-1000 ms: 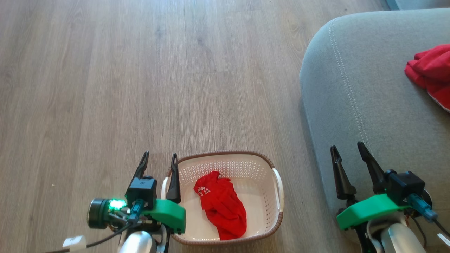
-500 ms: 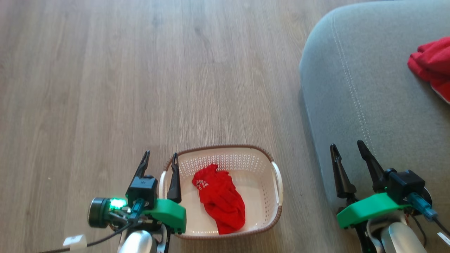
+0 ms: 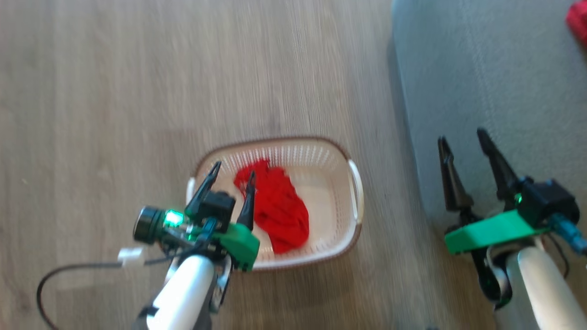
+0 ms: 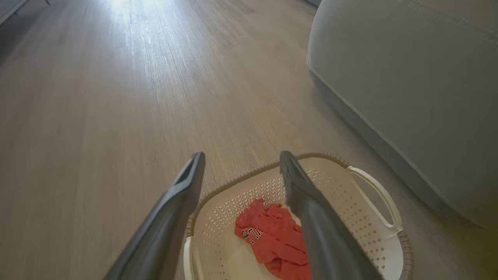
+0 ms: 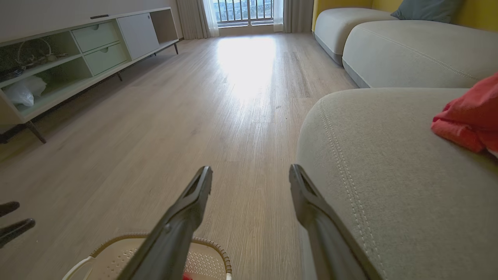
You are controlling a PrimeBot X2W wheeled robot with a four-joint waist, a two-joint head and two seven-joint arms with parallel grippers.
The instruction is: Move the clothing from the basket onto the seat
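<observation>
A cream basket (image 3: 353, 192) with a brown rim stands on the wood floor. Inside lies crumpled red clothing (image 3: 279, 206) with a white lettered print (image 4: 253, 234). My left gripper (image 3: 233, 167) is open above the basket's left part, one finger over the garment, nothing between its fingers. The left wrist view shows the basket (image 4: 362, 202) just below the fingers. The grey-green seat (image 3: 495, 82) fills the right side. My right gripper (image 3: 462, 134) is open over the seat's edge. Another red garment (image 5: 470, 116) lies on the seat (image 5: 389, 163) at the right.
Wood floor (image 3: 137, 91) stretches to the left and beyond the basket. A low sideboard (image 5: 78, 58) with drawers lines the far left wall in the right wrist view, and more pale sofa cushions (image 5: 408, 50) sit behind the seat. A cable (image 3: 69, 270) trails from my left wrist.
The head camera has tipped down and the picture is blurred. My left gripper has moved right, from beside the basket's left rim to over the basket and the garment. Both stay open.
</observation>
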